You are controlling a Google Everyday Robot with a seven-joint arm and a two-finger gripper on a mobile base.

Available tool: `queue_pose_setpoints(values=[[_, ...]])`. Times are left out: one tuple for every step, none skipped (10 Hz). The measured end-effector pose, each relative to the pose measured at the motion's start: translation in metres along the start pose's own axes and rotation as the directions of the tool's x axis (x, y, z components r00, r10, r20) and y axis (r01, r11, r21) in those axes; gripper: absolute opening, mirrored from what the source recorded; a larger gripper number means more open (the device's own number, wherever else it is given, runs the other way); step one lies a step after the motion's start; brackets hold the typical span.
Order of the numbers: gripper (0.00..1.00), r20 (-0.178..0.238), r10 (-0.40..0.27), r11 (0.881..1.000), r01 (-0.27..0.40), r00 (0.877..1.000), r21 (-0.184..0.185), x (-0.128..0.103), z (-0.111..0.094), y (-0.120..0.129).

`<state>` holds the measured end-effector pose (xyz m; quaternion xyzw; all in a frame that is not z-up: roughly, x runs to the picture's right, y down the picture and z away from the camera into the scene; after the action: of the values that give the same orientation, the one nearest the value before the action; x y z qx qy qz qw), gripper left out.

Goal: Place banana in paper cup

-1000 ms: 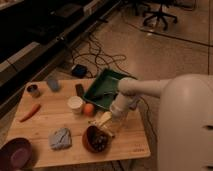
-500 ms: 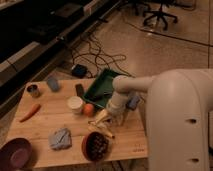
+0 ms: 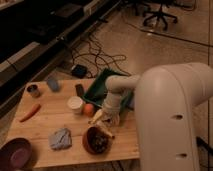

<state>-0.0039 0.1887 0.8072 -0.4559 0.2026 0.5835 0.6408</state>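
The banana [image 3: 96, 116] is a small pale-yellow fruit lying on the wooden table [image 3: 45, 122], just above the brown bowl [image 3: 96, 140] and right of a round orange fruit [image 3: 88, 109]. The white paper cup [image 3: 75, 104] stands upright to the left of that orange fruit. My gripper [image 3: 105, 121] hangs low at the end of the white arm, right over the banana's right end and beside the bowl's far rim. Its jaws stand open, and I cannot tell whether they touch the banana.
A green tray [image 3: 101, 85] sits behind the arm. Across the table are an orange carrot [image 3: 29, 112], a metal can [image 3: 33, 90], a blue object [image 3: 53, 84], a dark object [image 3: 80, 90], a blue cloth [image 3: 60, 138] and a purple bowl [image 3: 15, 154]. The robot's white body [image 3: 170, 120] fills the right.
The robot's white body has grown to fill more of the right side. The gripper has shifted slightly left, toward the banana.
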Motion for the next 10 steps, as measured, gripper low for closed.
queue_pose_setpoints(values=[[0.8,0.0,0.012,1.0,-0.012,1.0,-0.006,0.0,-0.001,-0.003],[0.8,-0.001,0.021,1.0,-0.021,1.0,-0.009,0.0,-0.002,-0.008],[0.8,-0.004,0.03,0.999,-0.03,1.0,-0.013,0.0,-0.001,-0.013],[0.8,-0.009,0.036,0.999,-0.036,0.999,-0.015,-0.001,0.001,-0.015],[0.8,-0.015,0.041,0.999,-0.041,0.999,-0.015,-0.003,0.004,-0.017],[0.8,-0.024,0.047,0.999,-0.047,0.999,-0.015,-0.005,0.007,-0.018],[0.8,-0.036,0.055,0.998,-0.056,0.998,-0.013,-0.008,0.01,-0.019],[0.8,-0.046,0.062,0.998,-0.062,0.997,-0.011,-0.009,0.013,-0.02],[0.8,-0.05,0.066,0.998,-0.067,0.997,-0.012,-0.014,0.017,-0.02],[0.8,-0.059,0.067,0.998,-0.068,0.996,-0.012,-0.016,0.019,-0.019]])
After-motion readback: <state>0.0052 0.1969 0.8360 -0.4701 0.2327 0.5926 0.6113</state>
